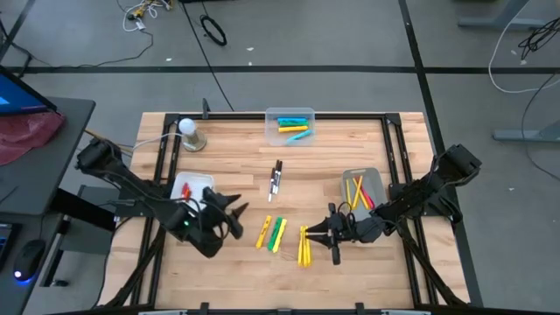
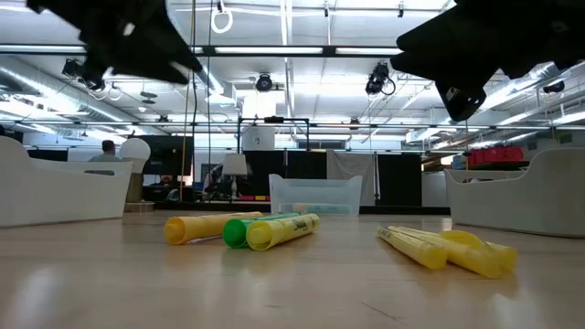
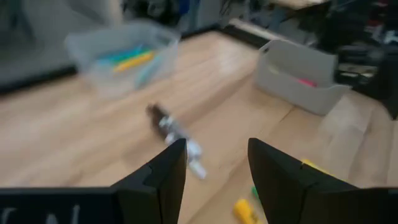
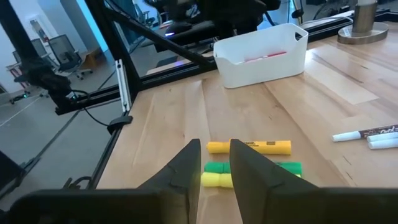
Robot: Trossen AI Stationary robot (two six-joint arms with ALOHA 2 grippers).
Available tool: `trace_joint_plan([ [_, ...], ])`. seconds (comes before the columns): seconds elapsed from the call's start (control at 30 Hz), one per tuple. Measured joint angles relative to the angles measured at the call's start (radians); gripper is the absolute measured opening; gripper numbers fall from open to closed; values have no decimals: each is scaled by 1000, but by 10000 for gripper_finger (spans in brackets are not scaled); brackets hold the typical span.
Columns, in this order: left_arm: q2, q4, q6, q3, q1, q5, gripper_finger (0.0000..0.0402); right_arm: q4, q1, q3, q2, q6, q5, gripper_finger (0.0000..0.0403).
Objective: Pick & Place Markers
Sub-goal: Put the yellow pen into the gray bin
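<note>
Three chunky markers, one orange-yellow, one green and one yellow (image 1: 271,233), lie side by side mid-table, also seen in the right wrist view (image 4: 249,147) and the low view (image 2: 242,228). Slim yellow markers (image 1: 304,247) lie just to their right. Thin white markers (image 1: 276,179) lie farther back, and show in the left wrist view (image 3: 177,140). My left gripper (image 1: 238,213) hovers open to the left of the chunky markers, empty (image 3: 217,149). My right gripper (image 1: 313,234) hovers by the slim yellow markers, its fingers a narrow gap apart and holding nothing (image 4: 214,152).
A clear bin (image 1: 289,125) at the far edge holds blue, yellow and green markers. A white tray (image 1: 186,188) on the left holds a red marker. A grey tray (image 1: 360,188) on the right holds slim yellow and red ones. A white ball on a round base (image 1: 191,133) stands far left.
</note>
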Motion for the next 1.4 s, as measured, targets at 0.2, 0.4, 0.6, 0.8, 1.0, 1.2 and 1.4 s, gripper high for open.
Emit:
trace_joint_plan([
  [0.2, 123, 244, 242, 0, 29, 8, 177, 35, 0, 0, 0, -20, 0, 89],
  [0.4, 269, 345, 195, -1, 64, 13, 177, 9, 0, 59, 1, -86, 1, 89],
  [0.6, 368, 412, 131, -1, 103, 97, 177, -211, -4, 197, 1, -152, 14, 90],
  [0.8, 386, 441, 134, 1, 131, 173, 177, -675, -32, 360, 1, 20, 20, 119],
  [1.0, 386, 459, 158, 0, 139, 162, 177, -1008, -74, 469, 1, 192, -105, 181],
  [1.2, 386, 464, 158, 0, 139, 161, 177, -1053, -112, 473, 33, 363, -242, 213],
  [1.4, 386, 467, 158, 0, 139, 161, 177, -1058, -112, 473, 111, 512, -314, 201],
])
